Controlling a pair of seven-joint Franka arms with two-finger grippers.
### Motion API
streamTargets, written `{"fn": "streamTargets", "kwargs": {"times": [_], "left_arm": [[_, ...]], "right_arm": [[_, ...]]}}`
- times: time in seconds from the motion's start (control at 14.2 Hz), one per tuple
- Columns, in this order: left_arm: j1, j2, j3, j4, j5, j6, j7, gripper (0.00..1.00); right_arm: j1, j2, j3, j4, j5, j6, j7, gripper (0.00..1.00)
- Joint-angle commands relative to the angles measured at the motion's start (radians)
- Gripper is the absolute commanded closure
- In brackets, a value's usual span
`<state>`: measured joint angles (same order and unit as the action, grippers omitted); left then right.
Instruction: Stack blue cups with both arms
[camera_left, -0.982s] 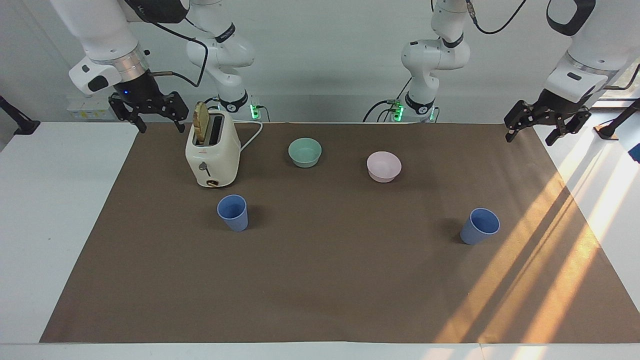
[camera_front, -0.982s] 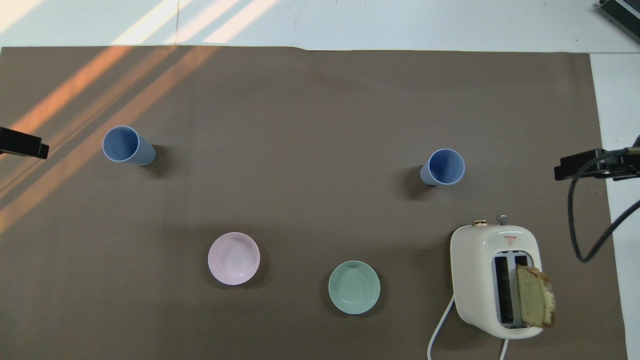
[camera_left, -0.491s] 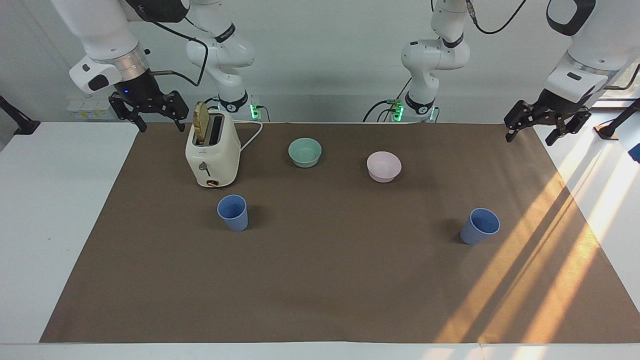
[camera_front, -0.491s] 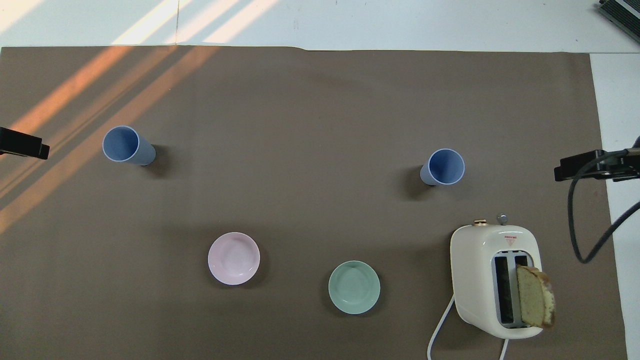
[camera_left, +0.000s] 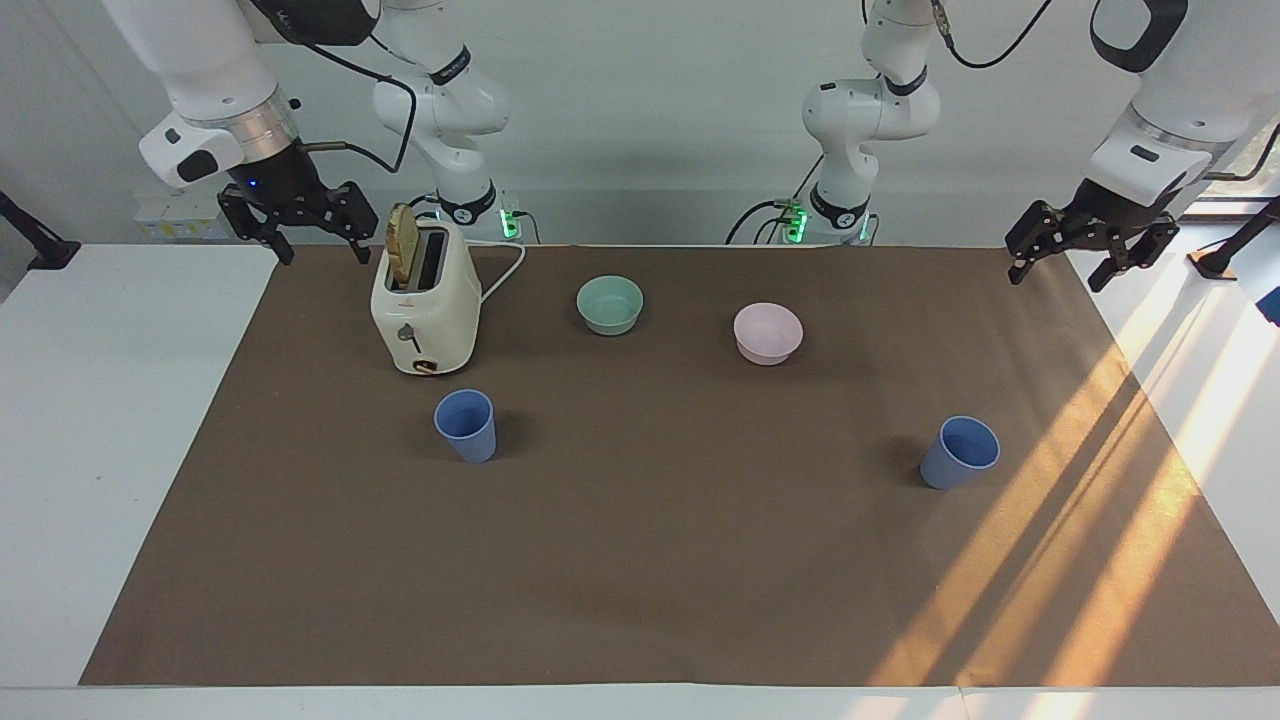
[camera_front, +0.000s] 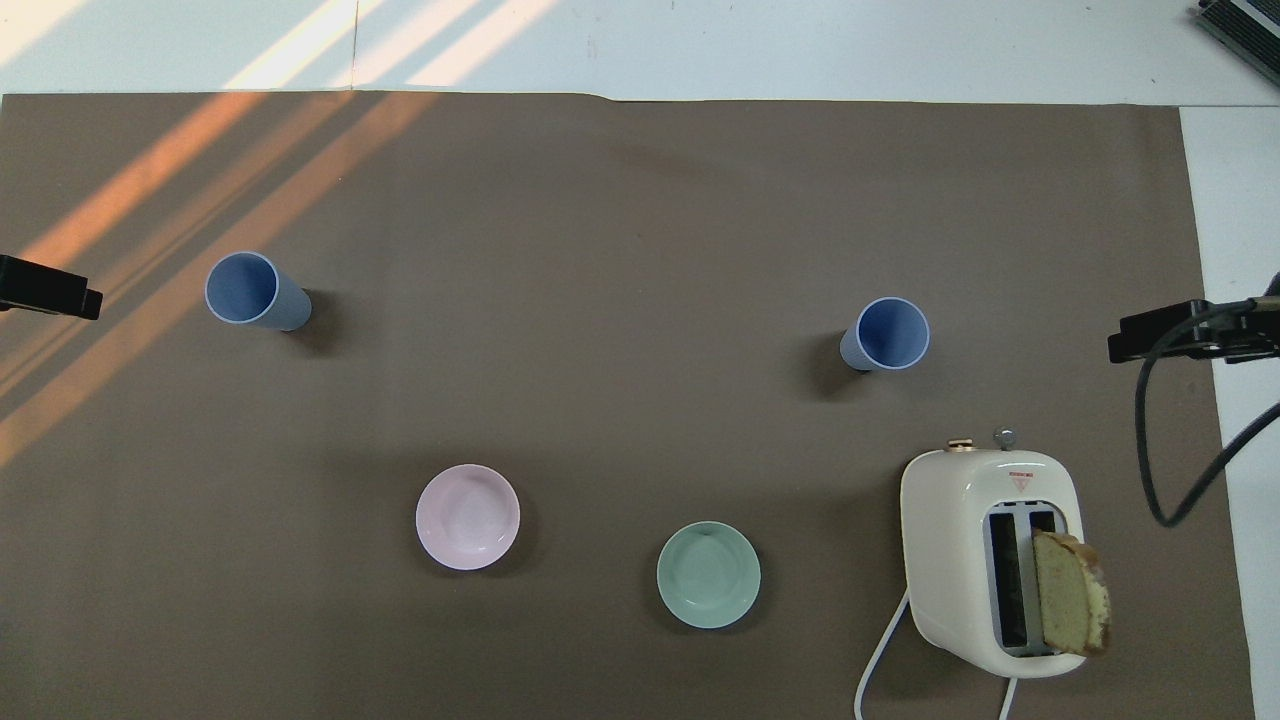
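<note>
Two periwinkle-blue cups stand upright and apart on the brown mat. One blue cup (camera_left: 466, 424) (camera_front: 886, 335) stands toward the right arm's end, just farther from the robots than the toaster. The other blue cup (camera_left: 959, 452) (camera_front: 255, 291) stands toward the left arm's end, by the sunlit stripes. My right gripper (camera_left: 298, 232) hangs open in the air over the mat's corner beside the toaster, holding nothing. My left gripper (camera_left: 1088, 251) hangs open over the mat's corner at its own end, holding nothing. In the overhead view only the tip of each gripper shows at the frame's sides.
A cream toaster (camera_left: 425, 305) (camera_front: 992, 555) with a slice of bread in one slot stands near the right arm's base. A mint-green bowl (camera_left: 610, 303) (camera_front: 708, 574) and a pale pink bowl (camera_left: 768, 332) (camera_front: 467, 516) sit near the robots. Brown mat (camera_left: 650, 560) covers the white table.
The left gripper has stayed in place. The right gripper has shifted very little. Cups, bowls and toaster have not moved.
</note>
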<state>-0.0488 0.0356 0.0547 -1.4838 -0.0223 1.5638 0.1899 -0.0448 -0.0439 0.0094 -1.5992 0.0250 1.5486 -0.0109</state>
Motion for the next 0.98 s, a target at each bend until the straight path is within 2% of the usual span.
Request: {"fn": "streamTargets", "kwargs": {"times": [0.0,0.49,0.91], "left_arm": [[-0.011,-0.028,0.008,-0.036,-0.005,0.016,0.006,0.0],[-0.011,-0.029,0.008,-0.039,-0.005,0.025,0.008,0.0],[-0.008,-0.005,0.008,-0.065,-0.005,0.119,0.009,0.0]], "right_arm": [[-0.004,-0.027,0.001,-0.034,0.012,0.022,-0.026,0.0],[-0.004,-0.028,0.001,-0.042,0.012,0.033,-0.026,0.0],[-0.004,-0.028,0.001,-0.042,0.012,0.033,-0.024,0.0]]}}
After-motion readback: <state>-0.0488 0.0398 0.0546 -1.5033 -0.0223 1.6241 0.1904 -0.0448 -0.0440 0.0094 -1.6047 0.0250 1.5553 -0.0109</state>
